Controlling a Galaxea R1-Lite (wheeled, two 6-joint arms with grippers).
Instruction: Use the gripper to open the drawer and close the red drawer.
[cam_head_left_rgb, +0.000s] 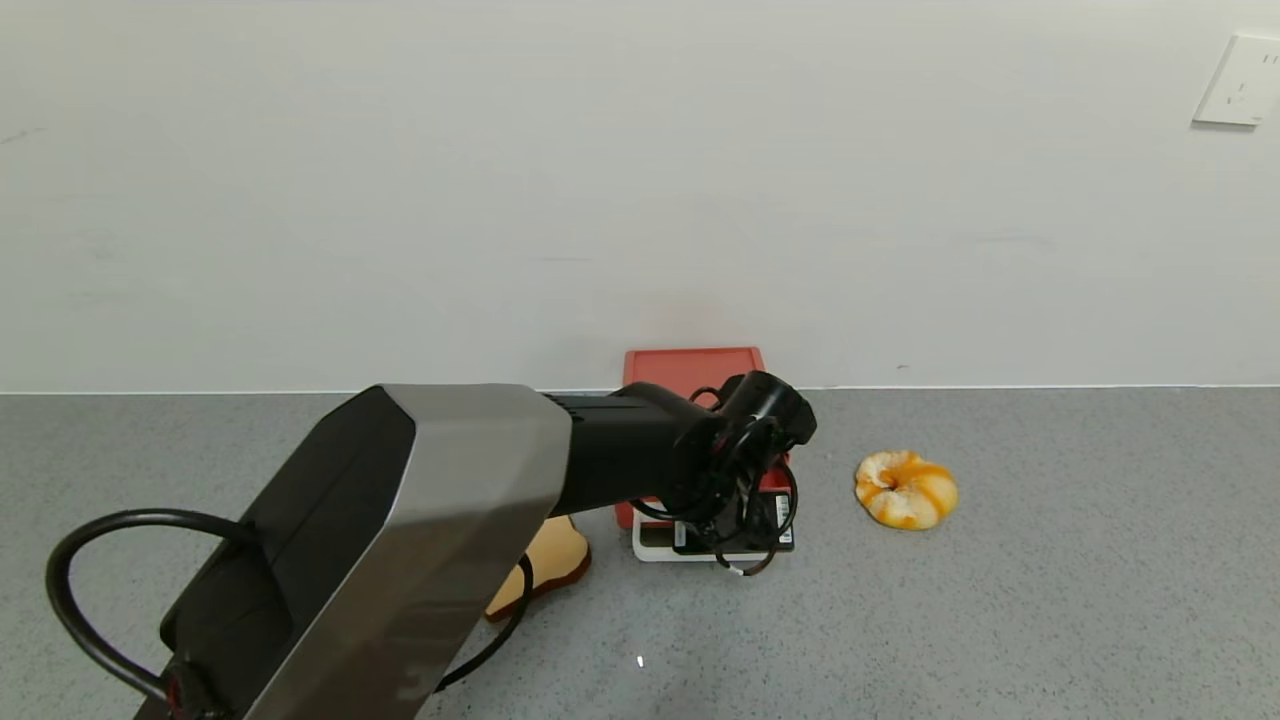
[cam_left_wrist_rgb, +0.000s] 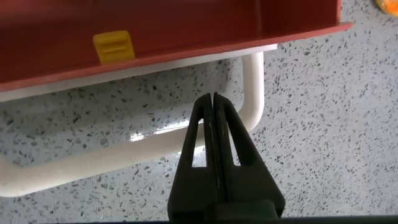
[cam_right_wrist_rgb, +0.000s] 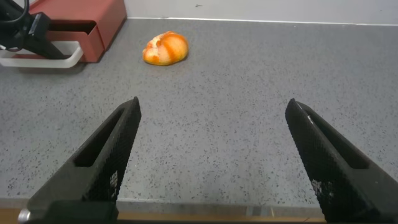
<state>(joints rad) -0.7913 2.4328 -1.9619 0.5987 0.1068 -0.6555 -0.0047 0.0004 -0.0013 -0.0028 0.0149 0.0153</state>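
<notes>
The red drawer (cam_head_left_rgb: 690, 368) stands against the back wall, its white loop handle (cam_head_left_rgb: 650, 547) pointing toward me. My left gripper (cam_head_left_rgb: 735, 540) hangs over the handle. In the left wrist view the gripper (cam_left_wrist_rgb: 213, 98) is shut, fingers pressed together with nothing between them. Their tips cross the white handle bar (cam_left_wrist_rgb: 254, 81) and reach into the loop, just short of the red drawer front (cam_left_wrist_rgb: 186, 25). A yellow tab (cam_left_wrist_rgb: 113, 46) sits on that red face. My right gripper (cam_right_wrist_rgb: 212, 104) is open and empty, well above the near counter, far from the drawer (cam_right_wrist_rgb: 93, 25).
An orange-and-white pastry (cam_head_left_rgb: 905, 488) lies right of the drawer and also shows in the right wrist view (cam_right_wrist_rgb: 165, 48). A bread slice (cam_head_left_rgb: 550, 565) lies left of the handle, partly under my left arm. A wall socket (cam_head_left_rgb: 1240, 80) is at the far upper right.
</notes>
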